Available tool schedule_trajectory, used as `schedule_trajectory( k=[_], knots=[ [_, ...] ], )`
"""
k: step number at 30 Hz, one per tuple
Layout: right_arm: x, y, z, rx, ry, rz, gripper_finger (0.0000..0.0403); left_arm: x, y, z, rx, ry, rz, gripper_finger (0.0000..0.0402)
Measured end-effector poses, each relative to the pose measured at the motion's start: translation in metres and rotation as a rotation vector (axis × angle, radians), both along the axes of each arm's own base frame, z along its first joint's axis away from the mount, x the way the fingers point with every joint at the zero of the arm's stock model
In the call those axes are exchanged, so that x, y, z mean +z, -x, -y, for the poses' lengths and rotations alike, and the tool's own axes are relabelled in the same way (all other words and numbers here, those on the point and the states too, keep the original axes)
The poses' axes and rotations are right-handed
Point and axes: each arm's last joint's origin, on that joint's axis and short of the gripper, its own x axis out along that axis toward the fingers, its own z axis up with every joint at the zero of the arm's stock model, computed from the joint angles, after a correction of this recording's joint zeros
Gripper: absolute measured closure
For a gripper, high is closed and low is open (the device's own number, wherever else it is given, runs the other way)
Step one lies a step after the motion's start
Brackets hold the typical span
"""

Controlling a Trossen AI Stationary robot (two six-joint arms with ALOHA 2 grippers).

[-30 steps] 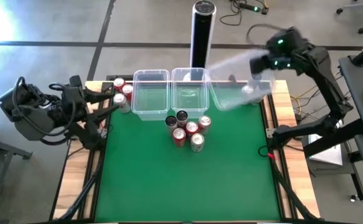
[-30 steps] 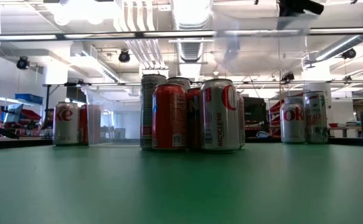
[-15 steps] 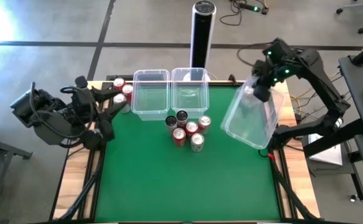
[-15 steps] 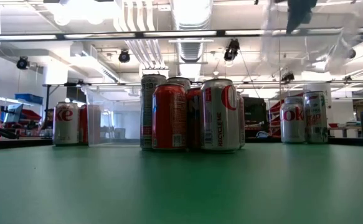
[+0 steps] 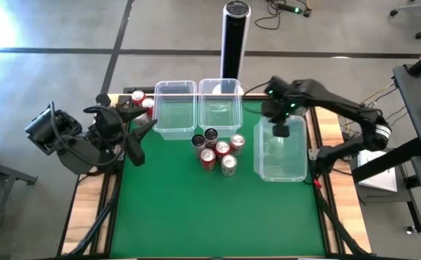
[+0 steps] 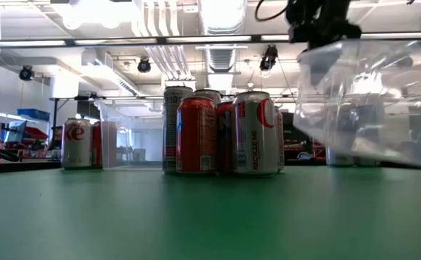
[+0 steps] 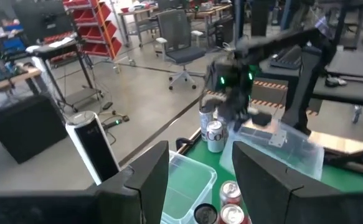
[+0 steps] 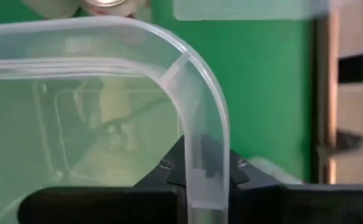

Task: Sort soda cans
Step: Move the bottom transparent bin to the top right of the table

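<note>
1. The right gripper (image 5: 281, 131) has its jaws pinching the rim of a clear rectangular plastic bin (image 5: 279, 155), at three o'clock on the green counter (image 5: 196, 209).
2. The small cylindrical metal soda cans (image 5: 217, 149) cluster at centre, others at eleven o'clock.
3. The left gripper (image 5: 139, 130) hangs at nine o'clock, jaws spread.
</note>
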Motion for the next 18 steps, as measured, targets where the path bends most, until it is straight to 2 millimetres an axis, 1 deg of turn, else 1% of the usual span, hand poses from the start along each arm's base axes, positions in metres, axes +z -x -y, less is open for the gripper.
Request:
schedule_trajectory(
  k=[4, 7, 10, 15, 18],
  knots=[
    [-0.018, -0.014, 0.001, 0.042, 0.041, -0.074, 0.0379, -0.001, -0.003, -0.001, 0.016, 0.022, 0.011, 0.0239],
    [-0.026, -0.025, 0.004, 0.066, 0.08, -0.11, 0.0366, -0.002, -0.004, -0.001, 0.018, 0.023, 0.011, 0.0239],
    [-0.029, -0.032, 0.008, 0.077, 0.106, -0.099, 0.034, -0.002, -0.004, -0.002, 0.026, 0.04, 0.021, 0.0239],
    [-0.029, -0.041, 0.01, 0.08, 0.148, -0.042, 0.0284, -0.005, -0.002, -0.005, 0.038, 0.025, -0.01, 0.0239],
    [-0.025, -0.043, 0.008, 0.064, 0.218, -0.032, 0.0252, -0.007, -0.001, -0.01, 0.023, 0.123, -0.01, 0.0237]
  ],
)
